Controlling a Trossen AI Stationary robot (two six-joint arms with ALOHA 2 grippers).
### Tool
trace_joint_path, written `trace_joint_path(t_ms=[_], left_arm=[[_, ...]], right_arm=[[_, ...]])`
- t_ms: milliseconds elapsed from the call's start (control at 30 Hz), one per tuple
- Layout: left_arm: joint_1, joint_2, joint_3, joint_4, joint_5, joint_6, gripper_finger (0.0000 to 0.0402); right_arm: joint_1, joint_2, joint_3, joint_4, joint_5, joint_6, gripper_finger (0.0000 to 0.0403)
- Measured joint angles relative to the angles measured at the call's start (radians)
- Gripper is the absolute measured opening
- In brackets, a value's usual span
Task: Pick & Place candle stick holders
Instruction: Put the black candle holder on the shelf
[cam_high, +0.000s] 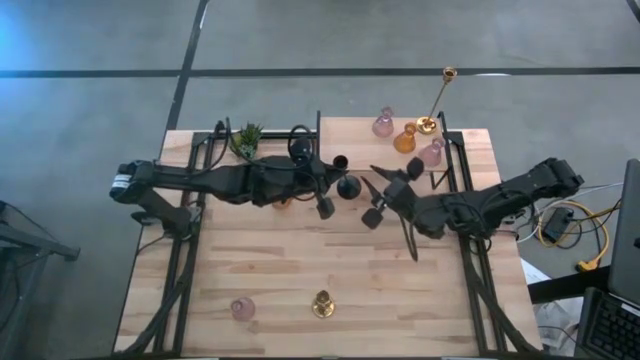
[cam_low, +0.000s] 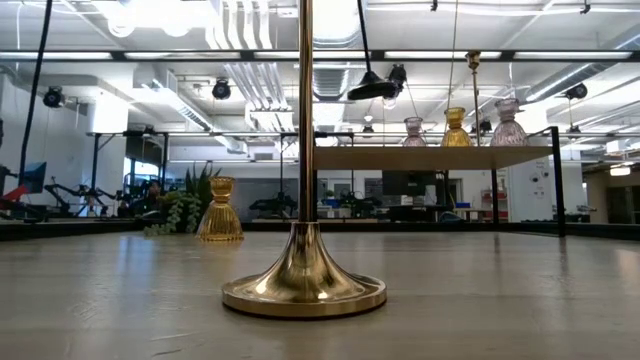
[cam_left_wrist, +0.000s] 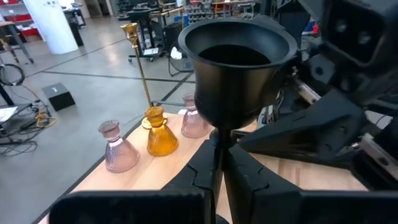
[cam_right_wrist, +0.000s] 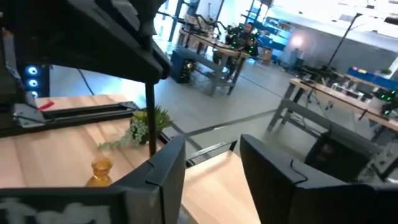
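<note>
My left gripper (cam_high: 330, 195) is at the table's middle, shut on the black stemmed holder (cam_high: 346, 186); its cup (cam_left_wrist: 236, 62) fills the left wrist view. My right gripper (cam_high: 384, 197) is open and empty just right of that holder, fingers (cam_right_wrist: 168, 168) apart. Two pink glass holders (cam_high: 383, 123) (cam_high: 432, 152), an amber one (cam_high: 405, 140) and a tall gold one (cam_high: 437, 100) stand on their bases at the far right corner. A pink holder (cam_high: 242, 308) and a gold holder (cam_high: 322, 304) stand near the front edge. Another amber holder (cam_low: 220, 210) stands by the plant. My left gripper pinches the black holder's thin stem (cam_left_wrist: 217, 140) between its two fingers, just below the cup. The fingers lie across the stem. The low view shows no black base on the tabletop, so the holder appears lifted clear.
A small green plant (cam_high: 246, 140) stands at the far left of the table. Black frame rails (cam_high: 190, 250) run along both sides. The gold holder's base (cam_low: 305, 285) stands close before the low camera. The wood between the arms and the front edge is bare except for a pink holder and a gold holder.
</note>
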Motion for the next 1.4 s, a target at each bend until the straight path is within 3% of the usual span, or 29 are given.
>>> trace_joint_path(t_ms=[267,600,700,833,933,1067,1267,1400], left_arm=[[0.012,-0.001,-0.002,0.053,0.049,0.004,0.0016],[0.017,-0.001,-0.002,0.066,0.092,0.005,0.0016],[0.018,-0.001,-0.002,0.056,0.092,0.005,0.0016],[0.018,-0.007,-0.003,0.046,0.091,0.025,0.0017],[0.018,-0.007,-0.003,0.045,0.092,0.049,0.0036],[0.018,-0.018,-0.004,0.013,0.043,0.12,0.007],[0.018,-0.071,-0.02,-0.075,-0.268,0.142,0.0088],[0.019,-0.138,-0.119,-0.05,-0.298,0.148,0.0088]], right_arm=[[-0.031,0.032,0.026,0.101,-0.153,-0.03,0.0153],[-0.075,0.13,0.1,0.115,-0.155,-0.089,0.0123],[-0.08,0.154,0.131,0.111,-0.152,-0.11,0.0098],[-0.079,0.155,0.152,0.068,-0.154,-0.119,0.0023],[-0.079,0.136,0.138,0.06,-0.154,-0.116,0.0013],[-0.08,0.083,0.124,-0.02,-0.11,-0.068,0.0011],[-0.087,-0.04,0.062,-0.157,-0.07,0.023,0.001],[-0.109,-0.154,-0.022,-0.131,-0.067,0.027,0.001]])
